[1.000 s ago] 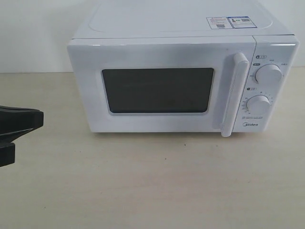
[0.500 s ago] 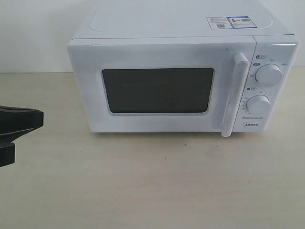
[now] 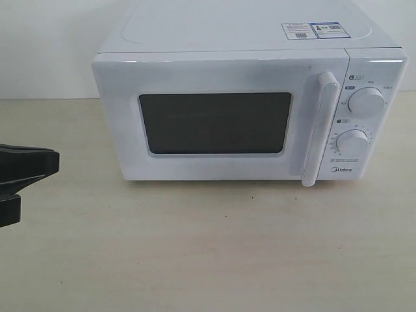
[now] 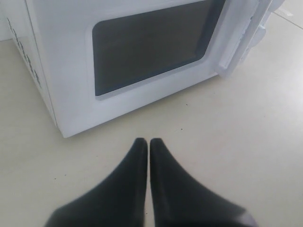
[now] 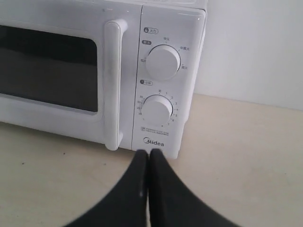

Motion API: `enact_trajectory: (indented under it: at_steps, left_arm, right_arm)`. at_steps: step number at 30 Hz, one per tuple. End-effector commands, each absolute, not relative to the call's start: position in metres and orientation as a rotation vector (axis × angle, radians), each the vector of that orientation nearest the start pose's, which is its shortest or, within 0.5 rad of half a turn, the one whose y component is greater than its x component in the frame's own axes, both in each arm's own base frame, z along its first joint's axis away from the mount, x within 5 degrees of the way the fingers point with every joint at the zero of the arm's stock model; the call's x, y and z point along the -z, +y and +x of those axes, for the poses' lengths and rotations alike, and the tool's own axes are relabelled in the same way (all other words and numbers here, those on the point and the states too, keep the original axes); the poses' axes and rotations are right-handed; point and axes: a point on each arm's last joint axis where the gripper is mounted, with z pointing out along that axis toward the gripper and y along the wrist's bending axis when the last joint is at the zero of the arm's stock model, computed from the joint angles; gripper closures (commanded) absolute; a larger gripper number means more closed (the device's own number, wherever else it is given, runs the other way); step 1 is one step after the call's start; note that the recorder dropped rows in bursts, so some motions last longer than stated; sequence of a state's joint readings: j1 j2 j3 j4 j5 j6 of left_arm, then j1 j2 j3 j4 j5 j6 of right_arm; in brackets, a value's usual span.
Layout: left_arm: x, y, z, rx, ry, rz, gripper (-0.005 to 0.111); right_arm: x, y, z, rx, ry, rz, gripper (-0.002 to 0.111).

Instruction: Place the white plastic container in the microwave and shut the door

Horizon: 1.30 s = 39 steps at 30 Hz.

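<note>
Left pincer [image 4: 147, 142] has its black fingers pressed together with nothing between them. It hangs over the pale counter [image 4: 227, 142], apart from the front left corner of the white Midea microwave [image 3: 227, 32], and in the exterior view it pokes in from the counter's left edge. Right pincer [image 5: 148, 152] is likewise closed and empty, pointing at the control panel just below the lower dial [image 5: 157, 109]. The microwave stands toward the counter's back edge, by the white wall [image 3: 39, 45]. Its door [image 3: 123, 130] sits shut, the vertical bar handle [image 3: 322, 130] beside the upper dial [image 5: 163, 62]. The dark window [image 3: 214, 123] shows nothing inside.
</note>
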<state>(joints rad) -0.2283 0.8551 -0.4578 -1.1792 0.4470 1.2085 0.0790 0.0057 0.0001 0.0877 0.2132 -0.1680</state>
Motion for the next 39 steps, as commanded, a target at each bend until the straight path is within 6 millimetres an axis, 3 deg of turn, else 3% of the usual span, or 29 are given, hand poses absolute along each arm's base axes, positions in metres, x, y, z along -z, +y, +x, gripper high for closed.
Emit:
enact_trajectory:
  at_steps: [1,7,19,39]
  left_arm:
    - [-0.266,-0.072,0.15,0.529,1.983,0.538,0.102]
    - [-0.266,-0.072,0.15,0.529,1.983,0.538,0.102]
    - [-0.266,-0.072,0.15,0.527,1.983,0.536,0.102]
    - [-0.266,-0.072,0.15,0.527,1.983,0.536,0.102]
  right_arm:
    - [-0.193,0.006,0.055,-0.076,1.7,-0.077,0.109]
    - [-0.183,0.007,0.053,-0.133,1.819,-0.022,0.109]
    - [-0.183,0.005,0.053,-0.076,1.819,-0.063,0.109]
    - [-0.183,0.002,0.054,-0.046,1.822,0.018,0.109]
